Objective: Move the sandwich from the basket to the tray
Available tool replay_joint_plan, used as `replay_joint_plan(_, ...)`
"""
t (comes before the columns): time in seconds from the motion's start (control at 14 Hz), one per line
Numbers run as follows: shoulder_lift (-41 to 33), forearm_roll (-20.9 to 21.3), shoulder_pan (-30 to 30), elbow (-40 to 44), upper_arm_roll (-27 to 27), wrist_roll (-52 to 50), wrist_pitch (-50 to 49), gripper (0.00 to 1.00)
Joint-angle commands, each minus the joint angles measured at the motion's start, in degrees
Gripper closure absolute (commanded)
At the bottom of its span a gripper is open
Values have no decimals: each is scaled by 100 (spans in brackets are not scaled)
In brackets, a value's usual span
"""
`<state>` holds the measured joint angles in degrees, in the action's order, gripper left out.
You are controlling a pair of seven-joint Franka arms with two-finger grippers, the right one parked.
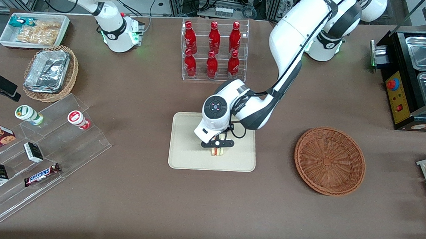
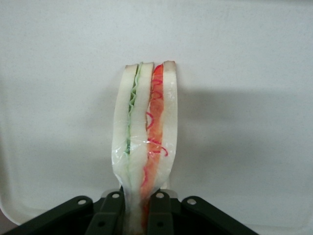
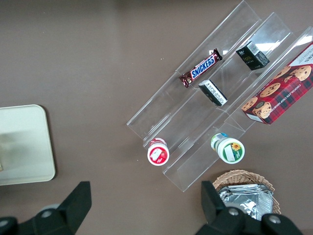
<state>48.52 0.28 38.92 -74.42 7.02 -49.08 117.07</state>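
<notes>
- The sandwich [image 1: 217, 150] is pinched between my fingers and sits low over the tray [image 1: 184, 147], a bit below the middle of the front view. From that view I honestly can't tell if its bottom edge is touching the tray or just above it.
- In the wrist view the sandwich [image 2: 145, 137] runs straight out from my gripper [image 2: 139, 210], long axis in line with the fingers, cut edge facing the camera: green layer on one side, red on the other, white bread outside, all under clear wrap.
- So relative to me it's dead centre and sticking out ahead of the fingertips. The jaws are closed down tight on its near end, with just the width of the wedge between them.
- Everything around the sandwich in the wrist view is pale tray surface [image 2: 244, 73], so I reckon I'm well inside the rim, not hanging over an edge.
- The thing the next move turns on, I'd say: the wedge stands on its thin edge, so once I let go it'll probably tip flat to one side. There looks to be tray on both sides, so fine either way.
- The basket [image 1: 329, 161] is well apart, toward my arm's end of the table at centre right of the front view, and nothing's in it.
- Basically the carry looks done, and only the release and the lift away are left.
</notes>
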Motion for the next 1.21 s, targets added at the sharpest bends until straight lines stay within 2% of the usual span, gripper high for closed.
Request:
replay_joint_plan(0.0, -17, -19, -7, 182, -78, -75, -97, 0)
replay_joint_plan(0.21, -438, 34, -7, 139, -104, -102, -263, 0)
replay_joint_plan(0.57, -1344, 201, -165, -72, -446, -92, -1580, 0)
replay_joint_plan(1.0, -2187, 174, -867, -941, -482, 73, -1916, 0)
replay_joint_plan(1.14, -2556, 148, -1270, -1301, -482, 659, -1925, 0)
